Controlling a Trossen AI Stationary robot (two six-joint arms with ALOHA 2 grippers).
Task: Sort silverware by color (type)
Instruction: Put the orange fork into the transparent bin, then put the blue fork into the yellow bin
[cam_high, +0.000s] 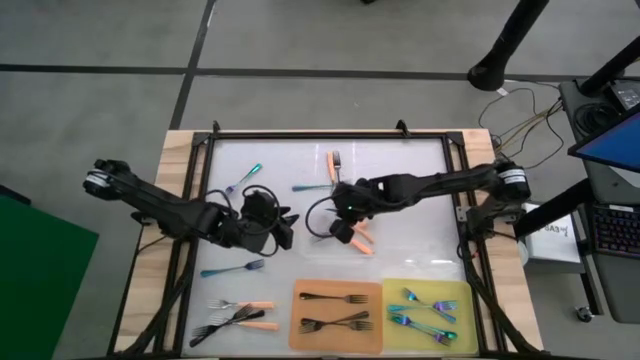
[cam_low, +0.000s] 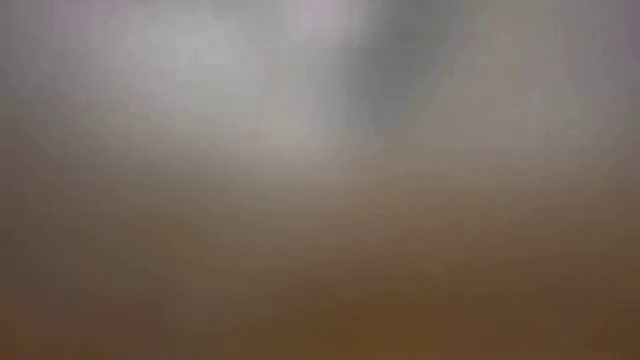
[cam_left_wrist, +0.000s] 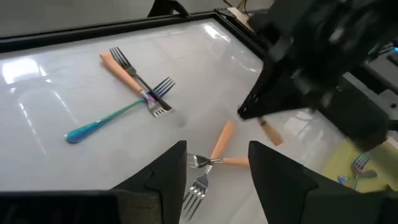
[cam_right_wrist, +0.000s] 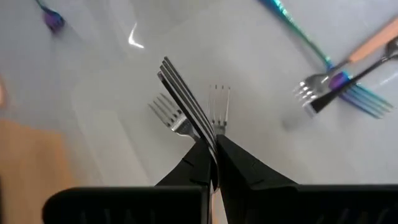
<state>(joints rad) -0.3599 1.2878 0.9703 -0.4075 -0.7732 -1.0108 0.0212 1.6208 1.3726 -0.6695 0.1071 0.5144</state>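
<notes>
Right wrist view showed the right gripper (cam_right_wrist: 214, 163) fingers pinching a fork (cam_right_wrist: 186, 102); the left wrist view showed the left gripper (cam_left_wrist: 214, 171) fingers spread, with two orange-handled forks (cam_left_wrist: 214, 158) beyond them.

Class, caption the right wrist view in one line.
Shut right claw lifts an orange-handled silver fork above orange-handled silver forks.

Both arms reach inward over the white table (cam_high: 400, 180).
Left gripper (cam_high: 288, 228) fingers spread apart near centre; right gripper (cam_high: 345, 222) pinched closed just beside it.

Low view wholly blurred, nothing discernible.
</notes>
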